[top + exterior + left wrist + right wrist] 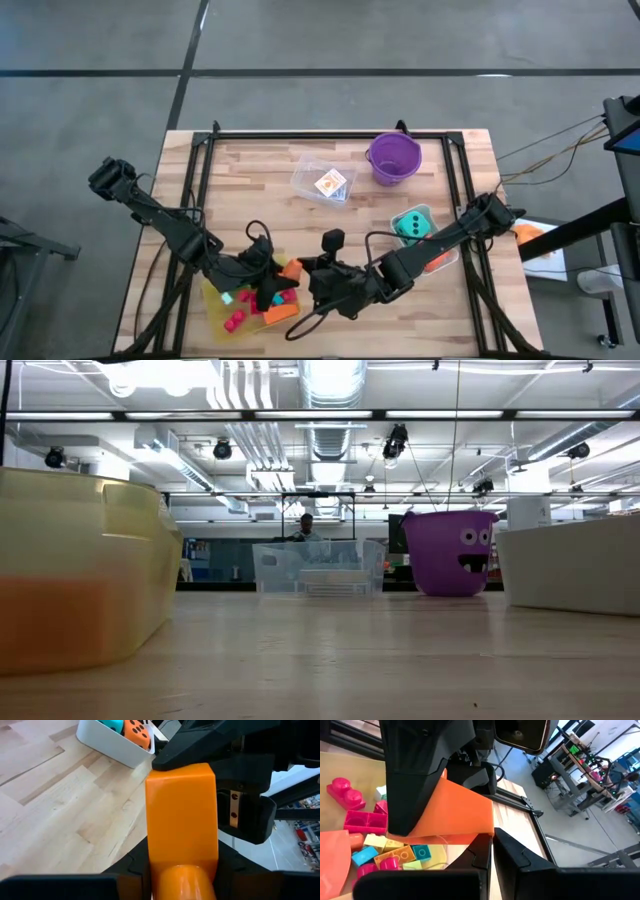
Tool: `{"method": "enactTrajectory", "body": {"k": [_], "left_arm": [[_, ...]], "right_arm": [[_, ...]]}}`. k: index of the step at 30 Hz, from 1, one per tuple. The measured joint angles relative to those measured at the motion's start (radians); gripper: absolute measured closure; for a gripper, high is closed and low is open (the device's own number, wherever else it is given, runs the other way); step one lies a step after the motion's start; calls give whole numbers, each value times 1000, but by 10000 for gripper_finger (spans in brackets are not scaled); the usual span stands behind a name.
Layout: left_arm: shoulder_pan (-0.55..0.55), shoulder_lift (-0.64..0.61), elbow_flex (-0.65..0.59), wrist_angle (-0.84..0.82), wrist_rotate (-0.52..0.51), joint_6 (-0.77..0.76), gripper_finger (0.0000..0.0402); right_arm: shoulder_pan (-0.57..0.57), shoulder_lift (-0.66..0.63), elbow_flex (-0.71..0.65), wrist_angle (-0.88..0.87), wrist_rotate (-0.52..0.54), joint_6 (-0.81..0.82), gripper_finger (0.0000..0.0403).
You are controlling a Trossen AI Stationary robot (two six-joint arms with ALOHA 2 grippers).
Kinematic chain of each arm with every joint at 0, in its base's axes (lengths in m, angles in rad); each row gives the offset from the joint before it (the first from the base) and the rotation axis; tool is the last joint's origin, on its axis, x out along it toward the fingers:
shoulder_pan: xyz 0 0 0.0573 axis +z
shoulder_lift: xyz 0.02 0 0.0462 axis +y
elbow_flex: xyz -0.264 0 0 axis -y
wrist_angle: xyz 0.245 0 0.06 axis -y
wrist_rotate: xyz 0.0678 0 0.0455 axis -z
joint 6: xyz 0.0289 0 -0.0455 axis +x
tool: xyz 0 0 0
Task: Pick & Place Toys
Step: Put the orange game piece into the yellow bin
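An orange wedge piece (291, 268) hangs in the air over the right end of the flat yellow tray (212, 312), between my two grippers. My left gripper (274, 284) comes from the left and is shut on it. My right gripper (312, 280) comes from the right and is shut on its other end. Several small bricks (367, 822), pink, yellow and blue, lie in the tray below, with another orange piece (280, 313). Neither gripper shows in the low view. My left gripper has the orange wedge's near end (182, 855) between its two fingers, which lie along its sides. The fingers slant down toward the table's right side. The wedge is lifted clear of the tray. My right gripper pinches the wedge's thin far corner (487, 831) at the tips of its shut fingers (477, 852). It comes slanting down from the table's right side. My left gripper's dark body covers much of the wedge in this view.
A white tub (110, 742) with a teal die (412, 225) and an orange die (137, 732) stands at the right. At the back are a clear tub (322, 180) with a card pack (330, 184) and a purple bucket (393, 158).
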Motion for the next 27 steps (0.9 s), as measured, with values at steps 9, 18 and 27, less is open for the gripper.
{"method": "enactTrajectory", "body": {"k": [9,18,27], "left_arm": [[3,0,0,-4,7,-4,285],[2,0,0,-16,26,-6,285],[4,-30,6,-136,33,-11,285]], "right_arm": [[0,1,0,-47,-16,75,355],[7,-1,1,-43,-36,75,205],[28,4,-2,-63,-70,78,131]]}}
